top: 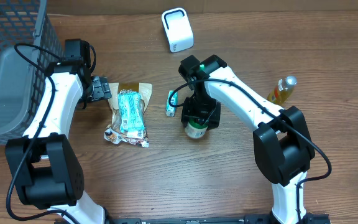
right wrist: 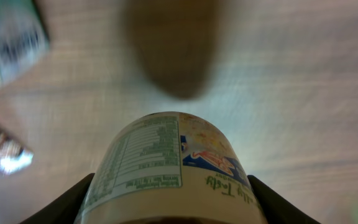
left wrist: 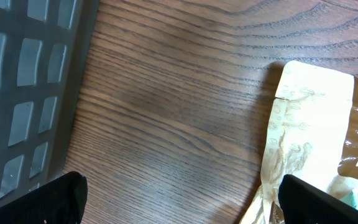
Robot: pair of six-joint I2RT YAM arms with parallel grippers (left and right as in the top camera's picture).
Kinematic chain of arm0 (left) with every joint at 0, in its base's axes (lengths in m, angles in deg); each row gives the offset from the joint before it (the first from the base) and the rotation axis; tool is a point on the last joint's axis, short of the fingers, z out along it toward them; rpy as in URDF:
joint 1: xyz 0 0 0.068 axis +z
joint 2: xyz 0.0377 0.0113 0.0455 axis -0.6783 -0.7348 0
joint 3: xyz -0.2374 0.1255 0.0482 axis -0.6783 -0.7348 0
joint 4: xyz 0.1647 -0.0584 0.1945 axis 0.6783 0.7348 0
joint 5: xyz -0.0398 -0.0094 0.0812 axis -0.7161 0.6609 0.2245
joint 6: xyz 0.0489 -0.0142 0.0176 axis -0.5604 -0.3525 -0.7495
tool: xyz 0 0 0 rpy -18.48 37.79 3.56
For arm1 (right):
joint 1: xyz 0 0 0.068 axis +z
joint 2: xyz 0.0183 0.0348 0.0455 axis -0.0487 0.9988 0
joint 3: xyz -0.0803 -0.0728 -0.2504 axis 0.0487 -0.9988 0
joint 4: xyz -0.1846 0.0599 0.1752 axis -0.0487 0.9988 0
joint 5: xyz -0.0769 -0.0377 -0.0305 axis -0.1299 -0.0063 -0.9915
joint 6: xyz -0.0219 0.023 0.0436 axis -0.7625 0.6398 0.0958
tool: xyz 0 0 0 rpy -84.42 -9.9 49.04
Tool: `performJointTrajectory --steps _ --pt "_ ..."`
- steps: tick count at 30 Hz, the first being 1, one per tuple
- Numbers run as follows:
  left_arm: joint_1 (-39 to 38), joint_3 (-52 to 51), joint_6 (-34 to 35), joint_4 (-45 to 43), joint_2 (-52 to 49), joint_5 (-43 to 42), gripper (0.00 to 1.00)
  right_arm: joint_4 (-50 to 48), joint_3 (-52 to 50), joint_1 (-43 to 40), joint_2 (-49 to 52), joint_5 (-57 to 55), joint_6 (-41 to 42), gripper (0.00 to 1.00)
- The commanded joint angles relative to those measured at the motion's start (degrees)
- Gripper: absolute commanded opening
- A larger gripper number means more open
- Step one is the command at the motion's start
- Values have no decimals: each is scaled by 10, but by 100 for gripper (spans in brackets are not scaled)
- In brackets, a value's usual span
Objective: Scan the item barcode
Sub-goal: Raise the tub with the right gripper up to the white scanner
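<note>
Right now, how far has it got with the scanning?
Done: the right tool grips the labelled tub. In hand: moving it, judging by the blurred background. Left: scanning it at the white scanner across the table.

The tub [right wrist: 166, 165] is small and round, with a white-and-green label showing a nutrition panel and a printed picture. It sits low in the centre of the right wrist view, clasped on both sides by the right claw [right wrist: 169, 208]. The scanner [top: 177, 29], a white rounded box, stands at the overhead view's upper centre, well apart from the tub.
</note>
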Motion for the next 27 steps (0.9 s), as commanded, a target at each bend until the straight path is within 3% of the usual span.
performJointTrajectory --steps 1,4,7,13,17,19,27 --pt "-2 3 -2 -1 0 8 100 -26 13 -2 -2 -110 -1 41" --pt "-2 3 -2 -1 0 8 100 -68 13 -2 -2 -185 -1 14" --pt "-2 3 -2 -1 0 8 99 -108 13 -2 -2 -271 -1 8" --pt "-2 3 -2 -1 0 8 100 -138 83 -2 -2 -365 -204 9" --pt "-2 3 -2 -1 0 8 100 -151 162 -4 -2 -364 -212 12" --pt "-2 3 -2 -1 0 8 100 -203 183 -7 -2 -362 -212 13" --pt "-2 3 -2 -1 0 8 99 -376 172 -26 3 -298 -210 17"
